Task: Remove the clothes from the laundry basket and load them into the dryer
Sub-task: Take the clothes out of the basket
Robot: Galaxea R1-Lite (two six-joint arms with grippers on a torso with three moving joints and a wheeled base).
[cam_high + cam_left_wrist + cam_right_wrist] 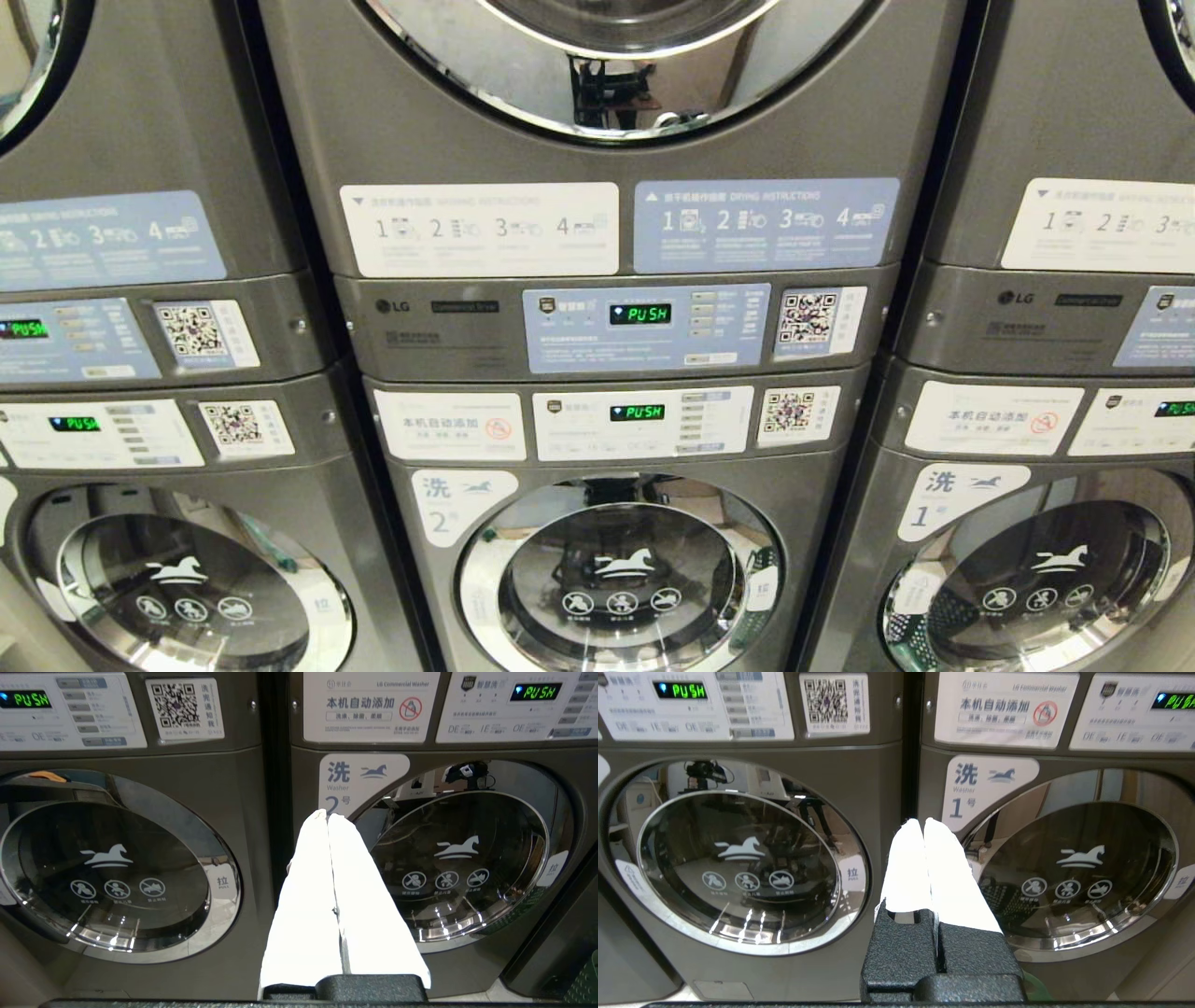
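The dryer (616, 224) is the upper grey machine of the middle stack; only the lower chrome rim of its round door (523, 93) shows. Neither arm appears in the head view. My left gripper (328, 814) is shut and holds nothing, its white fingers (303, 896) pressed together in front of washer 2 (467, 858). My right gripper (923, 822) is also shut and holds nothing, level with the gap between washer 2 (738, 858) and washer 1 (1078, 868). A bit of green mesh (586, 975), perhaps the laundry basket, shows low beside washer 2. The clothes are out of view.
Three stacks of grey machines stand side by side, all the washer doors shut. Control panels (644, 327) between the upper and lower units read PUSH. A third washer (107, 863) sits to the left of washer 2. The machine fronts are close ahead of both grippers.
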